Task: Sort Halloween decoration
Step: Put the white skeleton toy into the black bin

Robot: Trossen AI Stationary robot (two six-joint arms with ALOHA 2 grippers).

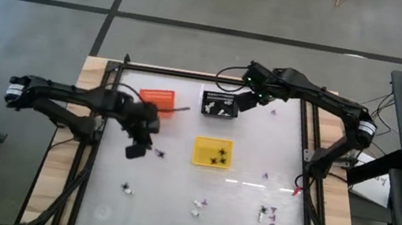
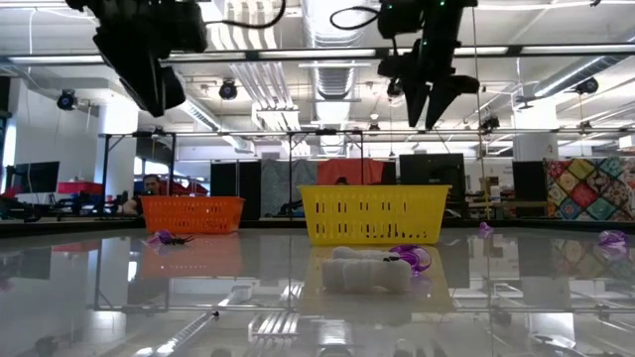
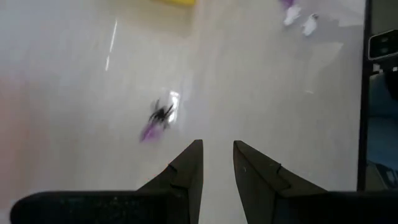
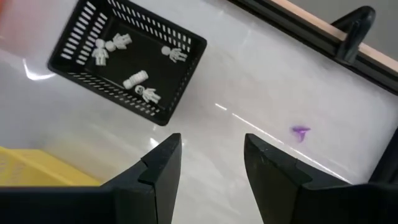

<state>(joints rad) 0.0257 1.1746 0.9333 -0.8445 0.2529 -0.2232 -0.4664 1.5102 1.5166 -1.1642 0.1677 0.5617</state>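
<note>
- The sorting looks partly done: the black basket [image 1: 219,104], upper centre of the high view, holds several white pieces [image 4: 135,79]; the yellow basket [image 1: 212,152] at centre holds black spider pieces [image 1: 220,157]; the orange basket [image 1: 157,98] sits to their left, and I cannot tell what it holds.
- Loose decoration pieces still lie on the table [image 1: 175,180]: a black spider with a purple piece [image 1: 156,154] left of centre, a small group [image 1: 270,215] at lower right, another [image 1: 200,205] at lower centre, one [image 1: 126,188] at lower left, and single purple pieces [image 1: 273,111] at upper right.
- The right gripper [image 1: 249,100] hangs just right of the black basket, above the table, its fingers partly open and nothing between them. My reading is that it has just finished a drop into that basket and is free for another pick.
- The left gripper [image 1: 136,151] hovers over the table left of centre, close to the spider-and-purple pair, which its wrist view shows just ahead of the fingertips [image 3: 186,167]. The fingers stand a narrow gap apart with nothing held.
- The step in hand appears to be the left arm's approach to that pair.
- The next move calls for lining up over one piece, descending, and closing on only it, since the two lie touching and belong in different baskets.
</note>
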